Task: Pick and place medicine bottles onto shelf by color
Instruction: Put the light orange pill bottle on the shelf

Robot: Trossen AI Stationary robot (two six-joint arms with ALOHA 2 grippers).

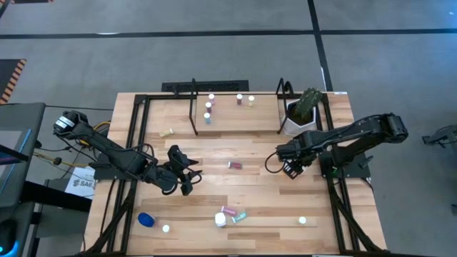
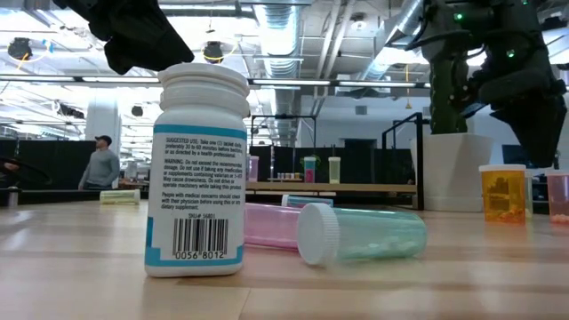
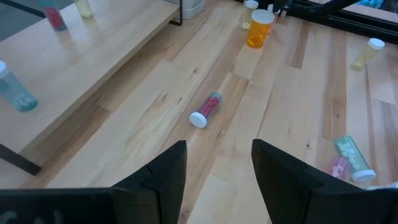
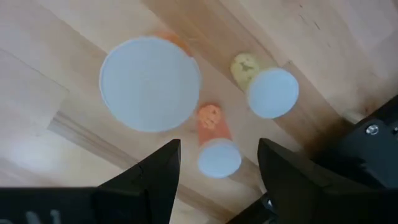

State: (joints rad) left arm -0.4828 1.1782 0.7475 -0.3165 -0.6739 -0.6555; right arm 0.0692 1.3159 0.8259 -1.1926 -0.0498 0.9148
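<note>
Bottles (image 4: 150, 84) under your open right gripper (image 4: 214, 168) show their caps, bodies partly hidden; open left gripper (image 3: 217, 168), frame bottom, holds nothing.

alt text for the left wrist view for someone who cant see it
The left gripper, fingers apart and holding nothing, hovers over the plank table, facing a pink bottle lying on its side. Farther off stands an orange bottle; teal and pink bottles stand on the wooden shelf.
</note>
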